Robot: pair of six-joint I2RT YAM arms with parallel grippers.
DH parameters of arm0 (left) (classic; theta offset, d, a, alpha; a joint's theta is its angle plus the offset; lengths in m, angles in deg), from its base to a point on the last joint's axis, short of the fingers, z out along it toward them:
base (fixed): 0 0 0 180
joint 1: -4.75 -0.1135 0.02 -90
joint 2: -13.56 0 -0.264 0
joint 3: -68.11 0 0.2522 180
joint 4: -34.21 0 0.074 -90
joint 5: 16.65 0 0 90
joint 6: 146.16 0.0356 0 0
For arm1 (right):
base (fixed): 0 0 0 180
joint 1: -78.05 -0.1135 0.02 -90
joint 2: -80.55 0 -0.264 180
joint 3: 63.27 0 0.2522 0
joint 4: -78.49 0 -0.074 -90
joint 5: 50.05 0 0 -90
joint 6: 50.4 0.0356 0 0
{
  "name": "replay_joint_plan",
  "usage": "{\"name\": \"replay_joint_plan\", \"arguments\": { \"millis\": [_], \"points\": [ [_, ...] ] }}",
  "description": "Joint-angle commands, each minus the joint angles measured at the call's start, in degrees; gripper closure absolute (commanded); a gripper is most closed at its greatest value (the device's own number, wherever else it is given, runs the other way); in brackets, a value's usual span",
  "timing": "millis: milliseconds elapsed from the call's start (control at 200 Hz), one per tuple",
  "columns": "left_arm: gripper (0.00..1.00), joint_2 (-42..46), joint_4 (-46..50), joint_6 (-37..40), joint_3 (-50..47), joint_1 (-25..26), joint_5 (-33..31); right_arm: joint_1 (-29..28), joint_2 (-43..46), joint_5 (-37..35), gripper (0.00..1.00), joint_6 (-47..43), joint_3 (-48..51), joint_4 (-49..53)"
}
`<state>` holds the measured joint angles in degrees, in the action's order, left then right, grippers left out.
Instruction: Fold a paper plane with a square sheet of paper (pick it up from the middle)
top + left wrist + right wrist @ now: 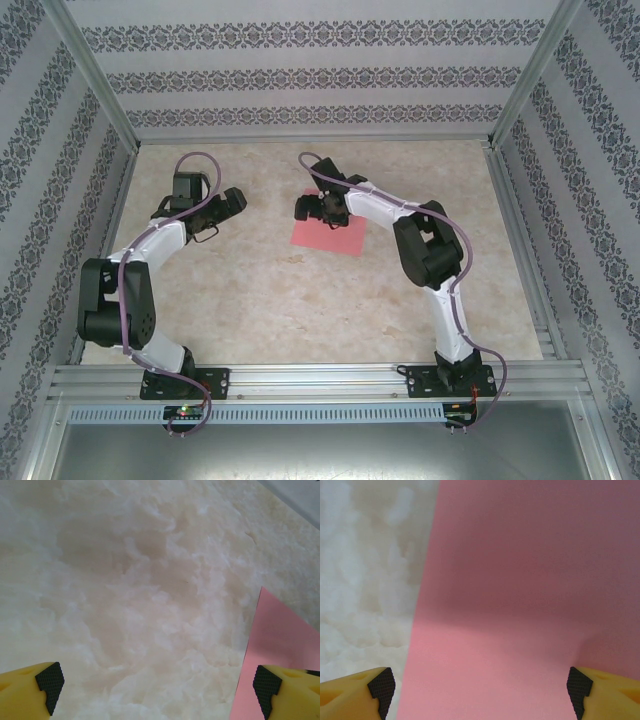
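1. The right gripper point(480, 692) has its jaws spread wide. The square sheet of paper point(520, 595) lies flat beneath them, its edge running up between the jaws (one jaw hangs over bare table point(360, 580)).
2. The left gripper point(155, 685) gapes just as wide, over bare table, with a corner of the sheet just beside one jaw.
3. From above, the right gripper hides the sheet's far edge.
4. One sheet, two grippers.
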<state>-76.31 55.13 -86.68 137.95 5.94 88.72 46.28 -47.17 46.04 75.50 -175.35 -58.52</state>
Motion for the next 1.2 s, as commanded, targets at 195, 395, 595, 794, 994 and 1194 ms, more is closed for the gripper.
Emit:
{"name": "replay_joint_plan", "arguments": {
  "millis": [195, 395, 595, 794, 994, 1194],
  "points": [
    [0.0, -2.44, 2.85, -1.37, 1.65, 1.26, 1.2, -0.81, 1.12, 1.06, 0.09, -2.38, 6.13, 5.33],
    [0.0, -3.98, 1.18, -2.68, 1.37, 2.25, 1.6, -2.08, 9.4, 1.22, 0.11, -5.79, 22.18, 5.79],
    [0.0, -5.93, -0.39, -3.72, 1.66, 3.74, 1.88, -6.51, 21.67, 1.19, 0.1, -11.43, 40.38, 6.16],
    [0.0, -7.88, -1.18, -4.86, 2.71, 5.65, 1.81, -6.87, 29.68, -2.36, 0.09, -9.85, 37.39, 10.05],
    [0.0, -10.03, -1.95, -5.47, 4.42, 7.6, 2.9, -4.59, 30.37, -7.85, 0.06, -0.63, 29.3, 13.03],
    [0.0, -12.06, -0.46, -4.81, 7.31, 9.45, 2.65, -3.86, 30.53, -10.17, 0.02, 4.85, 30.59, 15.52]
  ]
}}
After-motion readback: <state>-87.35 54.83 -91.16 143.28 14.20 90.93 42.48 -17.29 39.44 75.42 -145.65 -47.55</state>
